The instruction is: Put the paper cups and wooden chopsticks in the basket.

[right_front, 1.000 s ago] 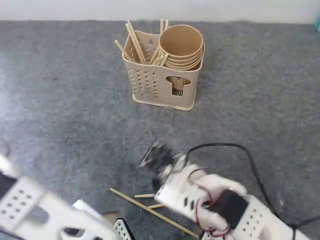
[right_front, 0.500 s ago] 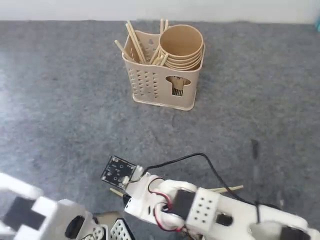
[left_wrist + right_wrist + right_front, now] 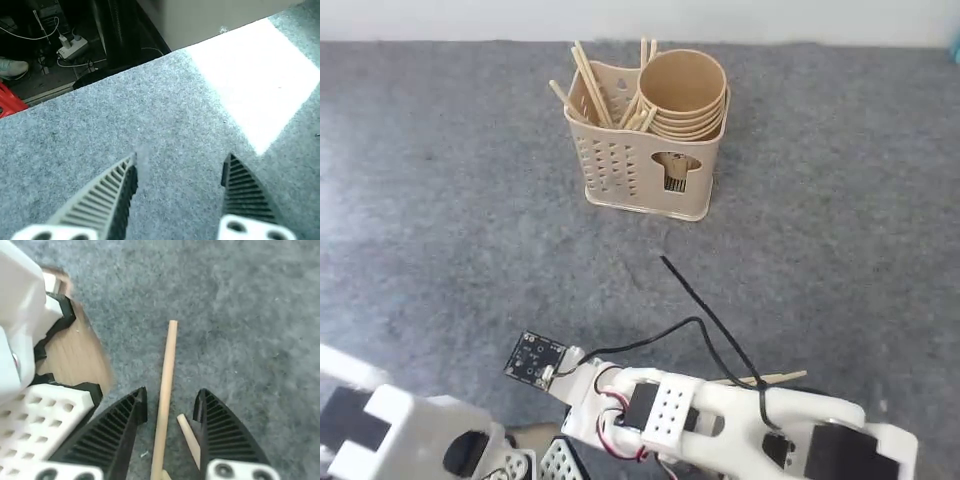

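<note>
The right hand (image 3: 171, 393) has just come down at the near edge of the tabletop (image 3: 430, 200) and is now standing apart around one loose chopstick (image 3: 168, 360), not yet closing. The left hand (image 3: 181, 160) is also hanging apart, holding nothing. The basket (image 3: 640, 175) at the far edge is already carrying the paper cups (image 3: 682, 85), so I judge only these last sticks are remaining.

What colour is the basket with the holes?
Beige, a pale tan; the basket shows best in the high view.

Stacked paper cups (image 3: 682, 88) and upright chopsticks (image 3: 590, 82) fill the beige basket (image 3: 638, 168); loose chopsticks (image 3: 166, 371) lie outside
</note>
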